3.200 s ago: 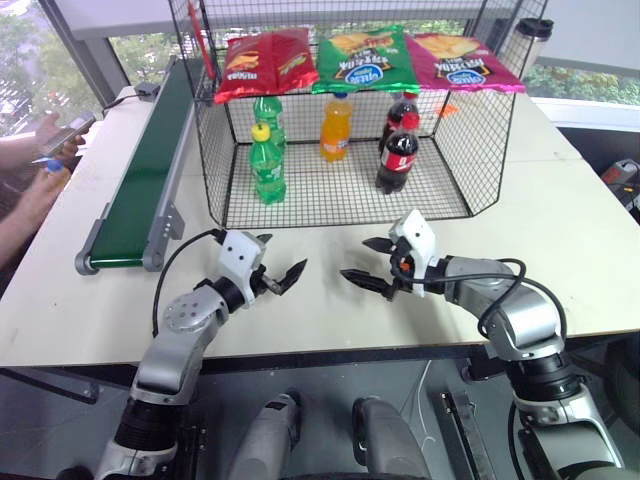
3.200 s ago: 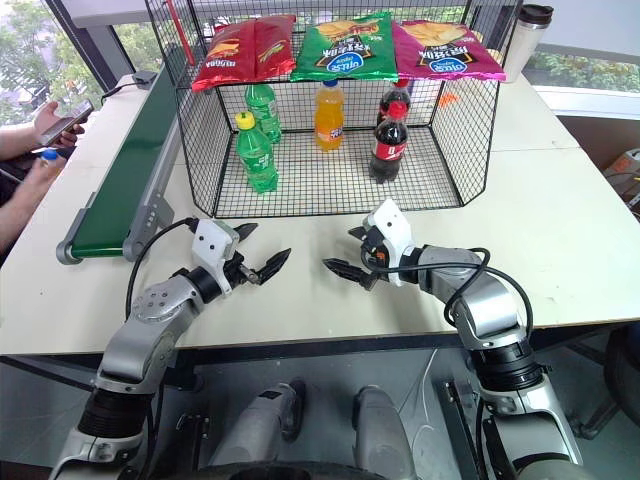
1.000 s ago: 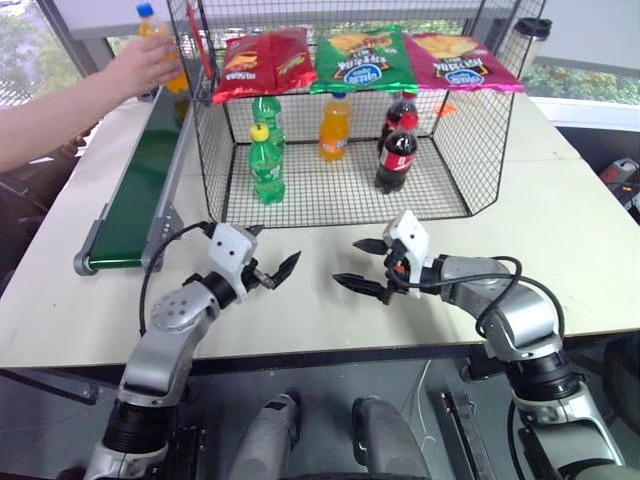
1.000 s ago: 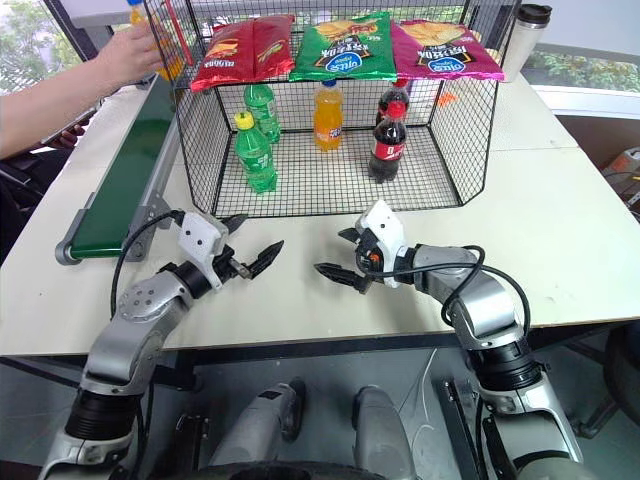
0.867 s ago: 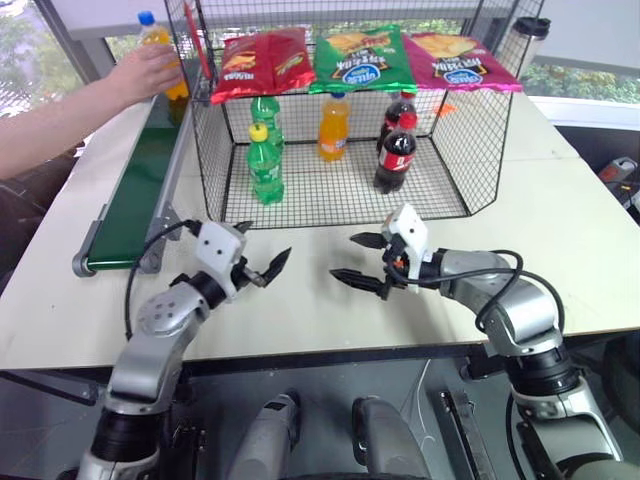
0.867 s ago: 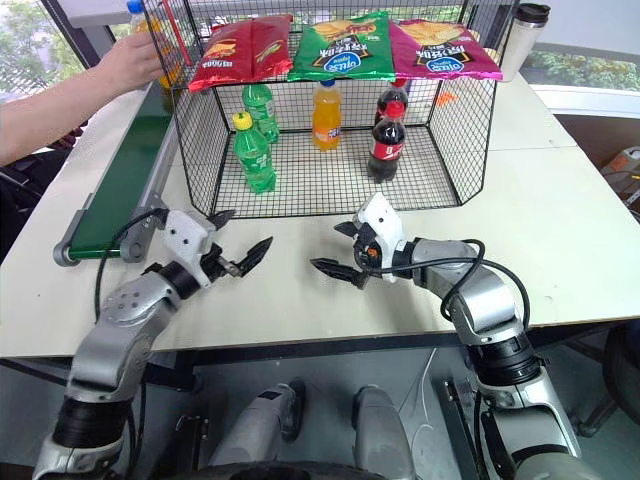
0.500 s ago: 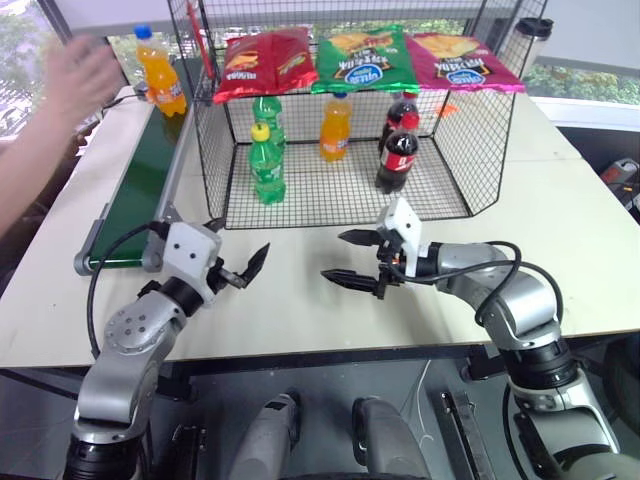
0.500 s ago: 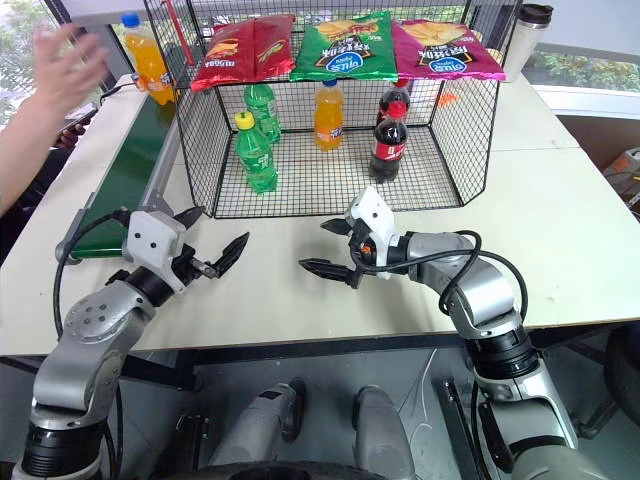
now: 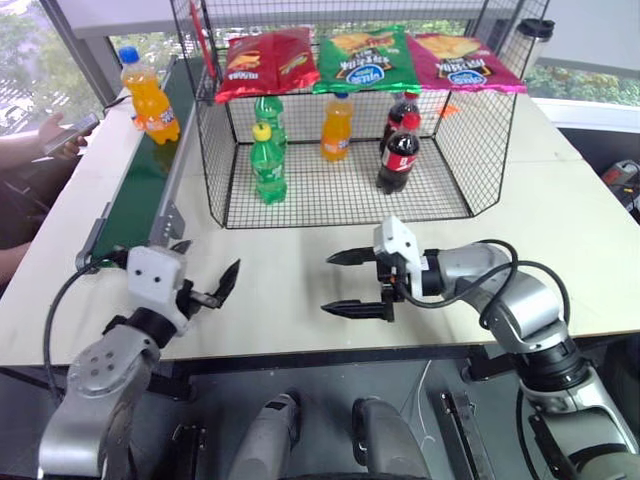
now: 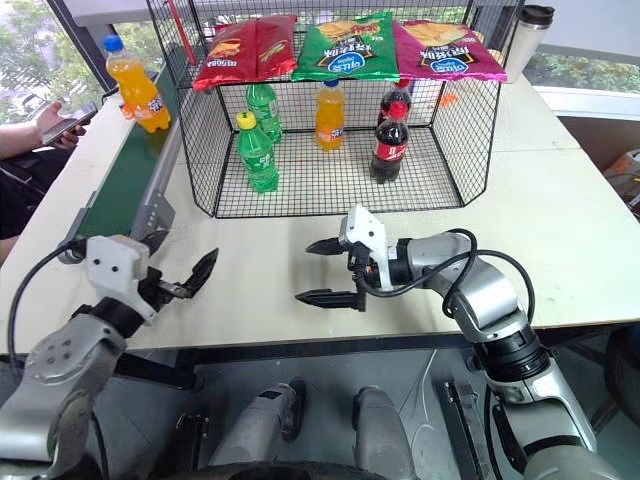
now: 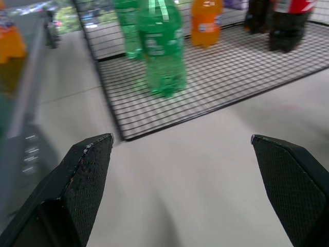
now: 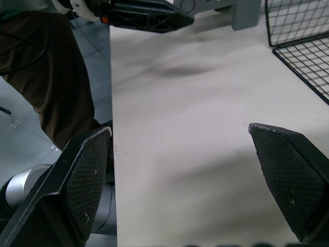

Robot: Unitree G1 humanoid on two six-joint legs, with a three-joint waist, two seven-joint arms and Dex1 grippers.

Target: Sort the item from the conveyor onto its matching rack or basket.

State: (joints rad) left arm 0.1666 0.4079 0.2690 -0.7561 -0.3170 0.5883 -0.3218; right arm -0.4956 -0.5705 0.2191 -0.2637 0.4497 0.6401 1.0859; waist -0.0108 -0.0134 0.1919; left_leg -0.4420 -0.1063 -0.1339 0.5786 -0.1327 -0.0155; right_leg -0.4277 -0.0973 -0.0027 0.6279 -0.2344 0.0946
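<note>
The item, an orange soda bottle [image 9: 147,85] with a blue cap, stands upright at the far end of the dark green conveyor [image 9: 140,190]. The black wire basket [image 9: 340,195] stands on the table to the right of the belt. My left gripper [image 9: 207,266] hovers open near the conveyor's near end, far short of the bottle, with nothing between its fingers [image 11: 85,170]. My right gripper [image 9: 328,283] is open and empty in front of the basket, pointing left over bare tabletop. The left wrist view catches the bottle as an orange blur [image 11: 10,46].
Inside the basket stand two green bottles [image 9: 268,165], an orange bottle [image 9: 336,128] and two cola bottles [image 9: 400,155]. Three chip bags [image 9: 362,55] lie on its sloped top. A person's hand with a phone [image 9: 70,130] is left of the belt. A cup [image 9: 533,40] stands at the back right.
The person set the orange bottle on the conveyor's far end and drew the hand away. My left gripper moved left and back toward the table's near edge. My right gripper turned further left.
</note>
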